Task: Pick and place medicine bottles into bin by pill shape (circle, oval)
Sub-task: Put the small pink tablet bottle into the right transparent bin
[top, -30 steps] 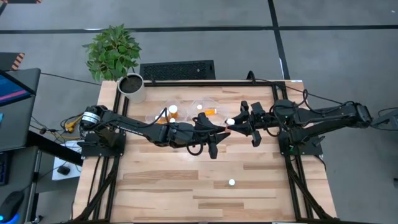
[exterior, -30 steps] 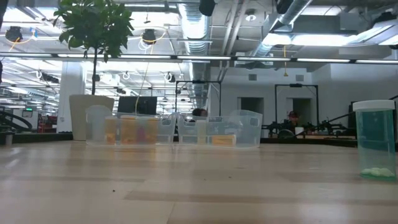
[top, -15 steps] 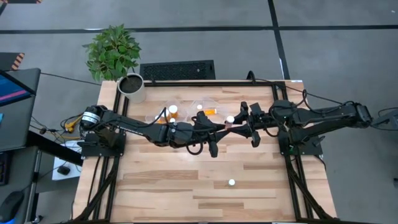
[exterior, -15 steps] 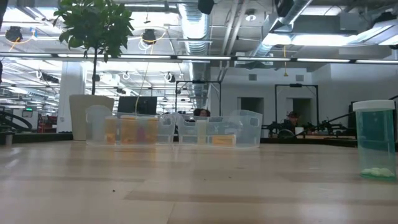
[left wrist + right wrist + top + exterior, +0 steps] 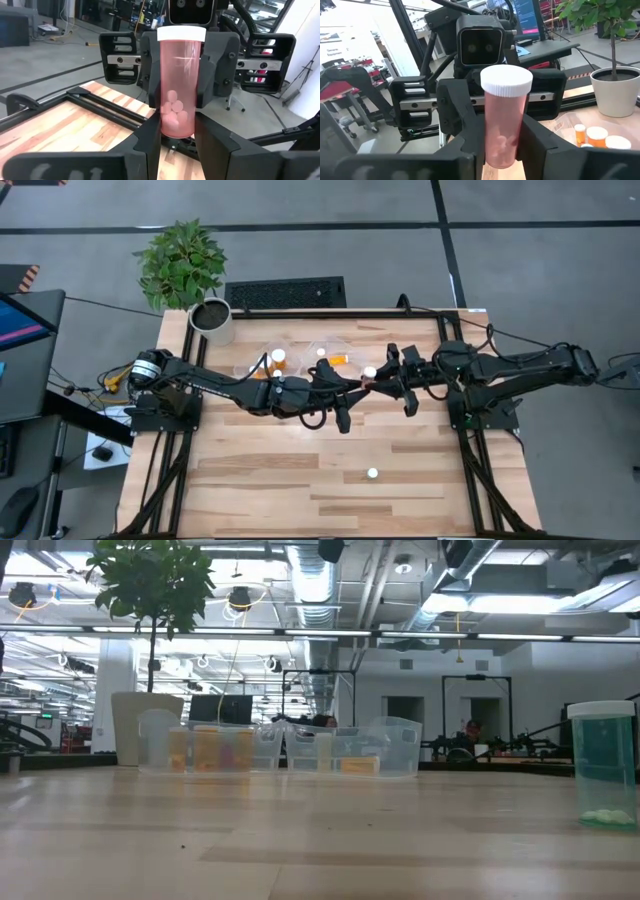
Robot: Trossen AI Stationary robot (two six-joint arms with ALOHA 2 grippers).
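One medicine bottle (image 5: 369, 372), translucent orange-pink with a white cap and round pills inside, stands upright in the air over the table's middle. My left gripper (image 5: 362, 381) reaches it from the left and my right gripper (image 5: 376, 377) from the right. Both are shut on it, face to face (image 5: 177, 132) (image 5: 502, 150). Another capped bottle (image 5: 372, 474) (image 5: 603, 765) stands on its base nearer the front edge. More bottles (image 5: 278, 360) (image 5: 596, 135) sit in clear trays (image 5: 328, 352) at the far side. My left gripper pinches the bottle's lower body (image 5: 176, 125) between its two fingers, coming level from the table's left. The bottle stands upright, cap up, lifted clear of the table. My right gripper pinches the same bottle's body (image 5: 501, 142) between its two fingers, level from the table's right. In the left wrist view its fingers (image 5: 150, 75) flank the bottle at mid height.
A white plant pot (image 5: 212, 320) with a leafy plant stands at the far left corner. Clear trays (image 5: 210, 747) (image 5: 350, 750) line the far side. The wooden tabletop (image 5: 280, 480) lies bare toward the near edge apart from the lone bottle.
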